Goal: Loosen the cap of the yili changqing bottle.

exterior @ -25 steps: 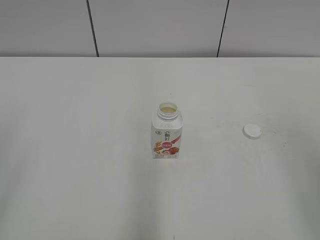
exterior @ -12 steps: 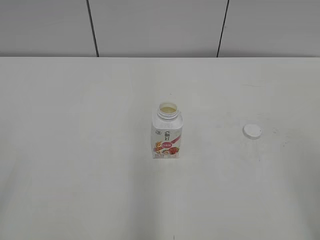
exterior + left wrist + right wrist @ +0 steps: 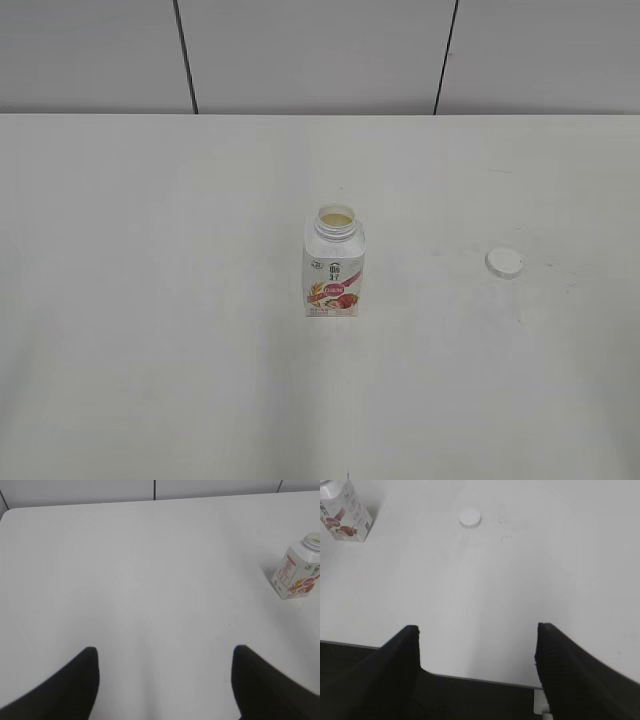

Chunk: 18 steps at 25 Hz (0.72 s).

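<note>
White table [image 3: 150, 350] extending to the wall panels at the far edge; its near edge shows in the right wrist view. Broad bare surface surrounds the yili changqing bottle [image 3: 334, 265], which stands upright near the table's middle, neck uncovered, pale contents visible, pink-red fruit label facing the camera. The cap [image 3: 505, 262] lies flat on the table well apart to the bottle's right. Left gripper [image 3: 165, 680] and right gripper [image 3: 477, 665] both spread wide, holding nothing, far from bottle and cap.

Smooth plastic bottle [image 3: 333, 268] and cap [image 3: 505, 262] on matt table [image 3: 150, 300].
</note>
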Each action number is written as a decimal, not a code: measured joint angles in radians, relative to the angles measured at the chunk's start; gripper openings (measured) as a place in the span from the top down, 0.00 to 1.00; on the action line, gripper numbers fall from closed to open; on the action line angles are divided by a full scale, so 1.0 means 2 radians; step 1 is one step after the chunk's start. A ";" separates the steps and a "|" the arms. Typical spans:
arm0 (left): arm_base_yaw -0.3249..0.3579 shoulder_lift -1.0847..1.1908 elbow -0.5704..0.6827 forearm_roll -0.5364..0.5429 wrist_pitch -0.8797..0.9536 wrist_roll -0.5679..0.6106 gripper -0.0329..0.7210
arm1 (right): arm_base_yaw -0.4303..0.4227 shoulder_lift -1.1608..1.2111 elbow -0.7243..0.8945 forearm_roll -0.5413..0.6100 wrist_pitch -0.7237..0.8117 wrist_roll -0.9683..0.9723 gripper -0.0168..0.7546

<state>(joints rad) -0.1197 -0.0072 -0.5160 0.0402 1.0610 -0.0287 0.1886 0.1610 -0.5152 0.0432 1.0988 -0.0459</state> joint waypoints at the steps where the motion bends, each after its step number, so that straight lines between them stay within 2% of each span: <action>1: 0.000 0.000 0.000 0.000 0.000 0.000 0.29 | 0.000 -0.011 0.000 0.000 0.000 0.000 0.24; 9: 0.000 0.000 0.000 0.000 0.000 0.001 0.29 | 0.000 -0.083 0.000 0.000 0.000 0.000 0.24; 18: 0.000 0.000 0.000 -0.001 -0.001 0.001 0.29 | 0.000 -0.084 0.001 0.000 -0.001 0.000 0.24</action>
<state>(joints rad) -0.1197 -0.0072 -0.5160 0.0377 1.0591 -0.0257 0.1886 -0.0079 -0.5128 0.0432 1.0965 -0.0451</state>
